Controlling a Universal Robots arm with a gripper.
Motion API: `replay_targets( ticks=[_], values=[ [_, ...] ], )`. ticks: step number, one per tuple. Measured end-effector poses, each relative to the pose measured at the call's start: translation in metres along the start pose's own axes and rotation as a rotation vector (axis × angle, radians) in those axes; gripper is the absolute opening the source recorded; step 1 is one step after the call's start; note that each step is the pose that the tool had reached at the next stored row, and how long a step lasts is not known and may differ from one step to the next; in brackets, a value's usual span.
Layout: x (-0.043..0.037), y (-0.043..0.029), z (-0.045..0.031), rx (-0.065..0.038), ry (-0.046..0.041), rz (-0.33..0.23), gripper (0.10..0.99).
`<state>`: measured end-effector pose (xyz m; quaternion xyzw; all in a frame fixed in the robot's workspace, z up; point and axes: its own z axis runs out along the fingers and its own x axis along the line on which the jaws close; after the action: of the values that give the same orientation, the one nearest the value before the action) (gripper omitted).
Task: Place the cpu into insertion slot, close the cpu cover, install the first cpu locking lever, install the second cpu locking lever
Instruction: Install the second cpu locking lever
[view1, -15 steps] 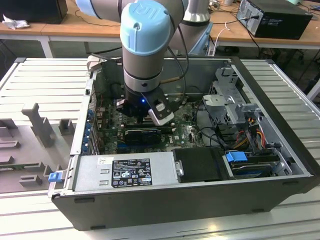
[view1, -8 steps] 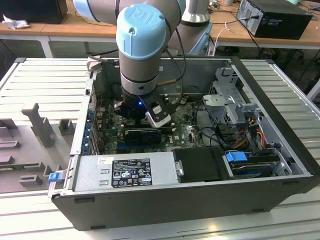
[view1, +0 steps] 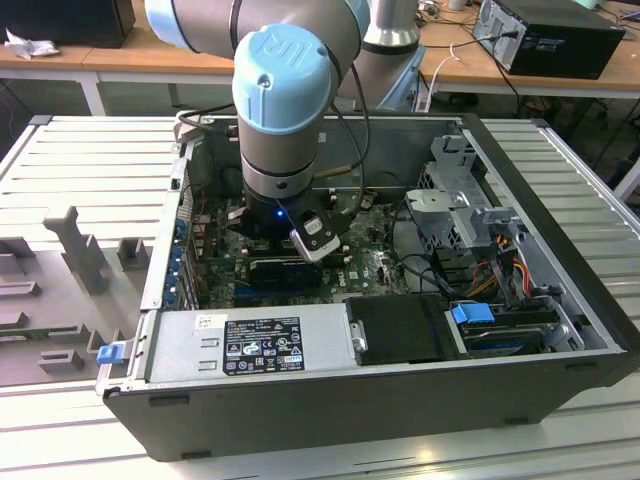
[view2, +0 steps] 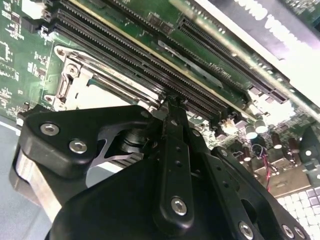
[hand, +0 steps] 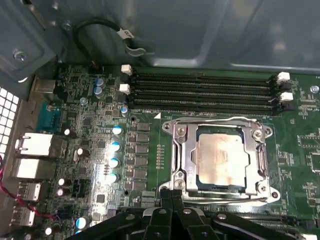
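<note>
In the first wrist view the black claw (hand: 172, 196) sits nearest, its two fingertips pressed together with nothing between them, their tips touching the near edge of the thin silvery square metal cpu cover (hand: 185, 152). That cover lies flat and closed over the small square insertion slot (hand: 262, 162), whose silvery rim is ringed by green circuit board (hand: 150, 150). Through the cover's square window shows the pale beige-silver square cpu (hand: 222, 159), seated in the slot. A thin wire locking lever (hand: 220, 120) runs along the cover's far edge. Beyond it lie four long black memory slots (hand: 200, 90) with white end clips, then the grey metal case wall (hand: 225, 35).

In the second wrist view the claw's closed fingertips (view2: 172, 102) rest just beside the cover's corner (view2: 85, 75).

In the exterior view the grey-and-blue arm (view1: 290, 90) reaches down into the open black computer case (view1: 330, 400), which stands on a ribbed grey worktop (view1: 80, 170).
</note>
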<state>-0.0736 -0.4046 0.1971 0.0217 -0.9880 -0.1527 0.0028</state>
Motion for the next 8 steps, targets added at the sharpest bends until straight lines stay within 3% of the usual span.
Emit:
replay_targets(
  ticks=[3,6,8],
  values=[
    [0.0004,-0.0005,0.0021,-0.022,-0.0011,0.0,0.106],
    [0.0017,-0.0015,0.0047,-0.032,-0.001,0.0,0.106],
    [0.0022,-0.0003,0.0017,-0.038,-0.0019,-0.001,0.106]
  ],
)
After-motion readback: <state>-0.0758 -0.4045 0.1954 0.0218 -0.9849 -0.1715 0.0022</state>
